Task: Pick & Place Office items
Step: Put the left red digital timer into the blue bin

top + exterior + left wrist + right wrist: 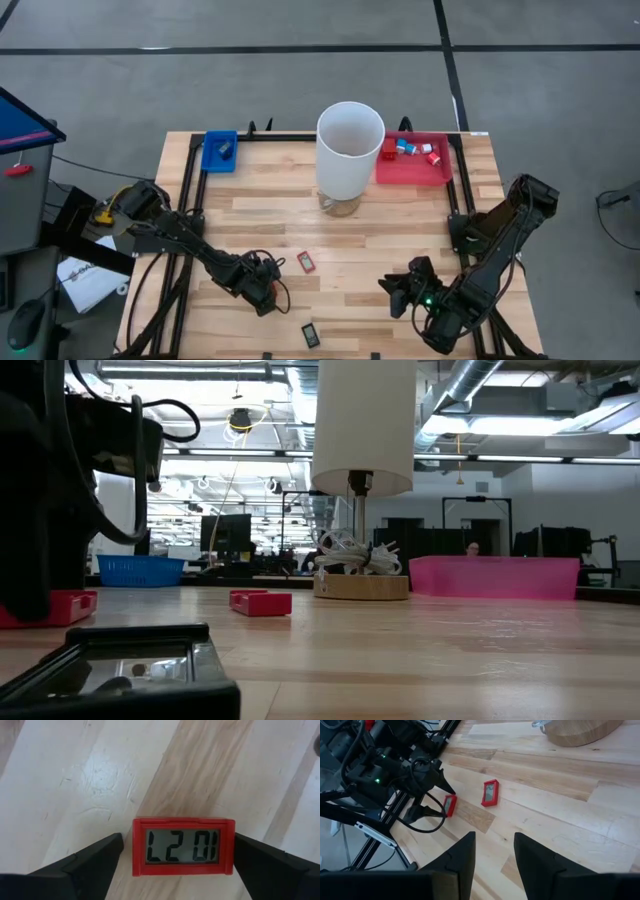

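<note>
A red rectangular piece with an LCD face [183, 847] lies flat on the wood between the fingers of my open left gripper [177, 851]; it also shows in the right wrist view [450, 805]. In the high view my left gripper [266, 292] hides it. A second red piece [306, 262] lies just right of that gripper, and a black piece [311, 335] lies by the near edge. My right gripper [398, 288] is open over the near right of the table, touching nothing. Red and blue-white bits [412, 149] lie in the red tray. My left gripper has one finger on each short side of the red LCD piece, which lies flat on the table. One finger [100, 860] stands clear with a visible gap. The other finger [260, 862] sits right against the piece's edge [231, 845]; whether it touches, I cannot tell.
A tall white cylinder [350, 148] on a round wooden base stands at the table's far middle. The blue tray [212, 158] sits at the far left with a dark piece inside, the red tray [440, 172] at the far right. Mostly bare wood lies between the two grippers.
</note>
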Controlling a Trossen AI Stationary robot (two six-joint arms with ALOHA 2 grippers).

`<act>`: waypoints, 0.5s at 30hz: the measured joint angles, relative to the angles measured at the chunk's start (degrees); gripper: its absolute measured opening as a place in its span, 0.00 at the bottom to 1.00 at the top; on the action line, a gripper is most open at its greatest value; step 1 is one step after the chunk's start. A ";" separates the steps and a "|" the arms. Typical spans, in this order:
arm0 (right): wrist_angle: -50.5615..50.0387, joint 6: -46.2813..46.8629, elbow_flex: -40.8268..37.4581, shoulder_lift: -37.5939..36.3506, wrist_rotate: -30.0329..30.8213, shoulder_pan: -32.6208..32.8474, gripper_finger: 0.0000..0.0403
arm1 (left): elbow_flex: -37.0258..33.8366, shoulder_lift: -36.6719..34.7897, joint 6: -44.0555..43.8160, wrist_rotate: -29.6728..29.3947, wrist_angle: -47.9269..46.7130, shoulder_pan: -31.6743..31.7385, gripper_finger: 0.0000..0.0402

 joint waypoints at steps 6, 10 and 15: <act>-0.02 0.02 0.00 0.00 1.29 0.00 0.32 | -0.04 -0.16 -0.09 -0.02 -1.08 1.36 0.77; -0.11 0.02 -0.02 0.00 1.29 0.00 0.32 | -0.22 -1.41 -0.16 0.38 -1.29 3.52 0.69; -0.28 0.02 -0.02 0.00 1.30 0.00 0.32 | -0.55 -3.76 0.24 -7.49 -3.84 7.53 0.72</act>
